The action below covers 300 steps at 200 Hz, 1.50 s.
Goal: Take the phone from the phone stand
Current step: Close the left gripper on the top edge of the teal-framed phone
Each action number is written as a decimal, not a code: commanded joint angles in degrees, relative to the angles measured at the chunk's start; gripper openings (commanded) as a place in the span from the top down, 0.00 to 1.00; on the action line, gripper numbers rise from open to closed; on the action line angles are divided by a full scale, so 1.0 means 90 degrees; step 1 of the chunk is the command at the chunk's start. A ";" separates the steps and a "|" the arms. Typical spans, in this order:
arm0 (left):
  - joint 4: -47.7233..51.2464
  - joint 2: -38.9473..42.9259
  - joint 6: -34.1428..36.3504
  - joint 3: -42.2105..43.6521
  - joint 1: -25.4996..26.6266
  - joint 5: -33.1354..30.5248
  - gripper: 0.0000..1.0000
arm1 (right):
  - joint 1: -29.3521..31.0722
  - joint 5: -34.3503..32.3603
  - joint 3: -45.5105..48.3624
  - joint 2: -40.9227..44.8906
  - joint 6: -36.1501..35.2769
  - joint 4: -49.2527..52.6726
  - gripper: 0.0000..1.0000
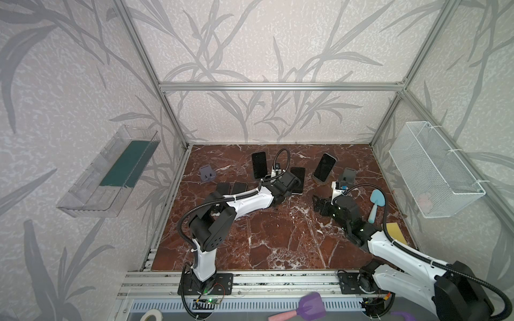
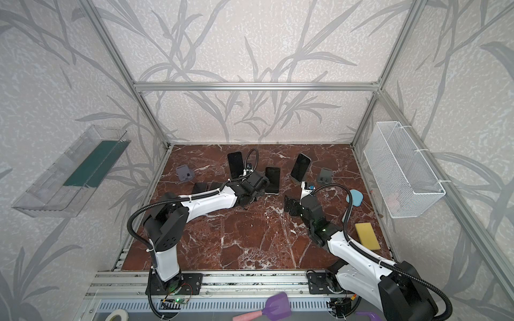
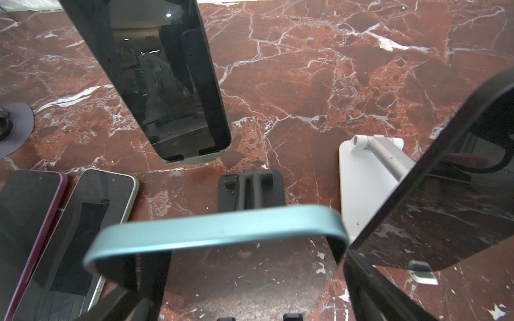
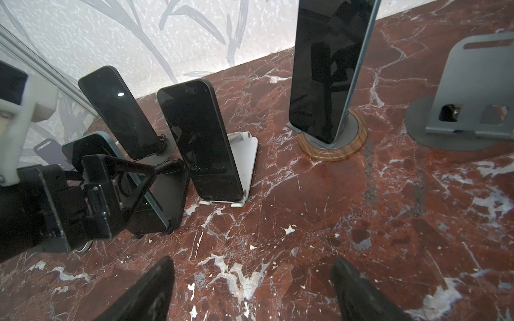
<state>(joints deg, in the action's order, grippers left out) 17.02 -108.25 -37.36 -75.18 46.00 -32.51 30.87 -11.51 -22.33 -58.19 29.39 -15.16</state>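
Observation:
A teal-edged phone (image 3: pixel 217 230) leans in a black phone stand (image 3: pixel 250 189) near the middle of the marble table. In the right wrist view the same phone (image 4: pixel 86 147) and stand (image 4: pixel 172 194) show from the side. My left gripper (image 3: pixel 244 266) is open, one finger at each side edge of this phone; I cannot see whether the pads touch it. In both top views the left gripper (image 1: pixel 286 180) (image 2: pixel 254 180) hides most of the phone. My right gripper (image 4: pixel 251 264) (image 1: pixel 319 204) hangs open over bare marble to the right, holding nothing.
Three more phones stand in stands: on a white one (image 4: pixel 200 139), a wood-ringed one (image 4: pixel 325 69) and one behind (image 3: pixel 167 75). Two phones (image 3: pixel 91 222) lie flat by the left arm. Empty grey stands (image 1: pixel 207 173) (image 4: pixel 467 97), a blue spatula (image 1: pixel 377 204) and a yellow sponge (image 1: pixel 395 232) are around.

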 commanded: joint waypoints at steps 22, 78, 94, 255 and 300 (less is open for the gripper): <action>-0.0382 -0.0067 -0.0129 0.0103 -0.0006 -0.0401 0.08 | 0.0046 -0.0001 0.0021 -0.0008 0.0046 -0.0172 0.12; -0.0579 -0.0104 0.0084 0.0102 -0.0128 -0.0379 0.14 | 0.0043 0.0024 0.0019 -0.0026 0.0047 -0.0182 0.12; -0.0618 -0.0123 0.0179 0.0099 -0.0149 -0.0418 0.16 | 0.0040 0.0029 0.0020 -0.0033 0.0048 -0.0190 0.12; -0.0992 0.0465 0.1142 0.0286 -0.0006 -0.0015 0.38 | 0.0040 0.0058 0.0020 -0.0009 0.0045 -0.0192 0.12; -0.1063 0.0947 0.1454 0.0441 0.0035 0.0392 0.39 | 0.0043 0.0029 0.0049 0.0060 0.0036 -0.0201 0.12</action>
<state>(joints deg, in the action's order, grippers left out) 8.99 -104.64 -26.41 -71.72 45.98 -30.30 30.94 -10.94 -22.33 -58.35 29.61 -15.22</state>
